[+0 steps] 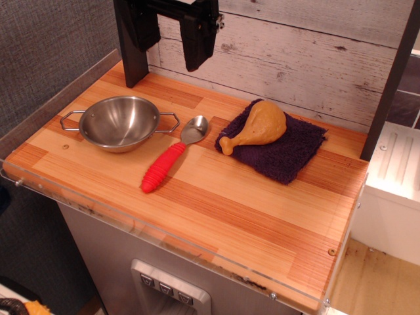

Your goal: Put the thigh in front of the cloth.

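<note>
The tan-orange thigh [257,125] lies on the dark purple cloth [289,154] at the back right of the wooden counter. Its bulbous end points back and its knobbed bone end points front-left, just over the cloth's left edge. My gripper [170,33] hangs at the top of the view, above the counter's back edge, to the left of the thigh and well away from it. Its two black fingers [199,39] stand wide apart with nothing between them.
A steel bowl [121,121] with two handles stands at the left. A spoon with a red handle [169,164] lies between the bowl and the cloth. A whitewashed plank wall [308,59] runs along the back. A clear plastic lip [197,252] edges the counter's front.
</note>
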Controlling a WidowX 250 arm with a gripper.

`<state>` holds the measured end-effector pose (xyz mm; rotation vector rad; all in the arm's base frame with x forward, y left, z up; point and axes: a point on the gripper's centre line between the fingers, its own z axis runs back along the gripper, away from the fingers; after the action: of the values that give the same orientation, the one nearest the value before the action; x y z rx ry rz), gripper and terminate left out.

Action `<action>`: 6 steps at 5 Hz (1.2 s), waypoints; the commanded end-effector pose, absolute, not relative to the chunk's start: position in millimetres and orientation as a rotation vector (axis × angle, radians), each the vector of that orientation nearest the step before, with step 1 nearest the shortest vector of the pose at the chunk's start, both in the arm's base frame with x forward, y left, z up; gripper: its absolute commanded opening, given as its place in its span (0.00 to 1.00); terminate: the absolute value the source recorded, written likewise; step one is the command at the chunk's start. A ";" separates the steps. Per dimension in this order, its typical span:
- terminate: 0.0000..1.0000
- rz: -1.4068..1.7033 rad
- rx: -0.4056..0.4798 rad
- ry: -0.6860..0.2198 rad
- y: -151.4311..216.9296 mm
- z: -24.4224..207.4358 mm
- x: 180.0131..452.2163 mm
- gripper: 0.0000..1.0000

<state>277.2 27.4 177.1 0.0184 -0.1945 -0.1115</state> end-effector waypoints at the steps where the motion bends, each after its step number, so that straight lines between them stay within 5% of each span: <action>1: 0.00 -0.112 0.018 -0.195 27.4 177.1 277.2 1.00; 4: 0.00 -0.275 0.053 -0.186 8.9 90.4 340.6 1.00; 6: 0.00 -0.295 0.007 -0.172 0.8 61.8 353.9 1.00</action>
<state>347.6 1.7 47.3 -0.0026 -0.1254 -0.2925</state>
